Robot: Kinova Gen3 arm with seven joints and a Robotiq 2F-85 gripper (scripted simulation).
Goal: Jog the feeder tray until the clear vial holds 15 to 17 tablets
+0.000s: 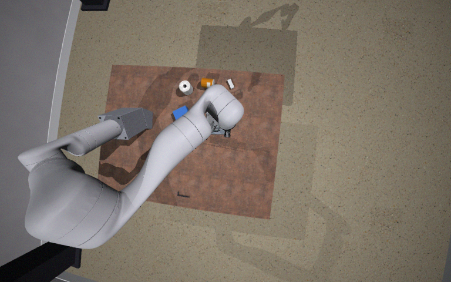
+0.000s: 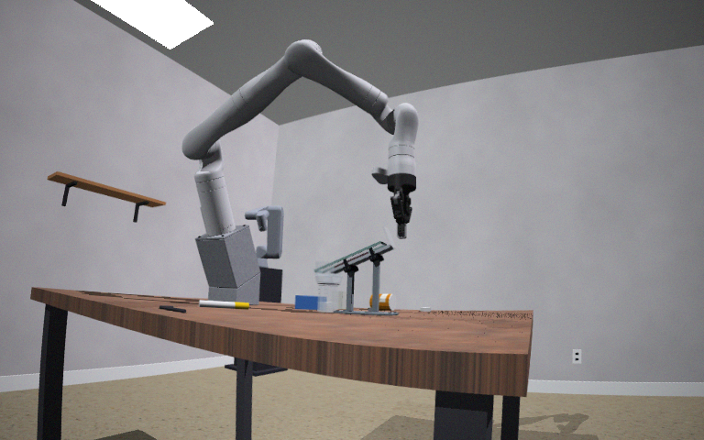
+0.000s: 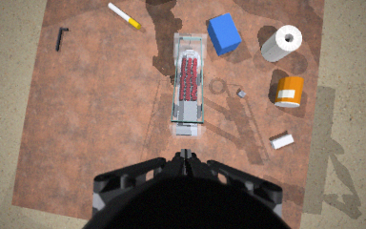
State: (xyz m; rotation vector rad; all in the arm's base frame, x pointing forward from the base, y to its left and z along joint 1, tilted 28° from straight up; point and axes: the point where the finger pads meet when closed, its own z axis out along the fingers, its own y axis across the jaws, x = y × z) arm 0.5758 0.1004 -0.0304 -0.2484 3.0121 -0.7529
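The feeder tray [image 3: 189,83] slopes on two posts near the middle of the table; it also shows in the exterior view [image 2: 355,256]. Rows of red tablets [image 3: 189,78] lie in its channel. The clear vial [image 2: 327,290] stands on the table under the tray's low end, and in the wrist view [image 3: 190,42] it is faint. My gripper [image 2: 401,230] is shut and empty. It hangs just above and beyond the tray's raised end, apart from it. In the wrist view the fingertips [image 3: 187,154] point down near that end. In the top view my arm hides most of the tray [image 1: 219,128].
A blue box [image 3: 224,33], a white roll [image 3: 282,43], an orange bottle [image 3: 289,91] lying on its side and a small white block [image 3: 281,140] lie to one side of the tray. A white-and-yellow marker [image 3: 124,15] and a black hex key [image 3: 60,38] lie on the other side. A small grey piece [image 3: 241,93] lies near the tray.
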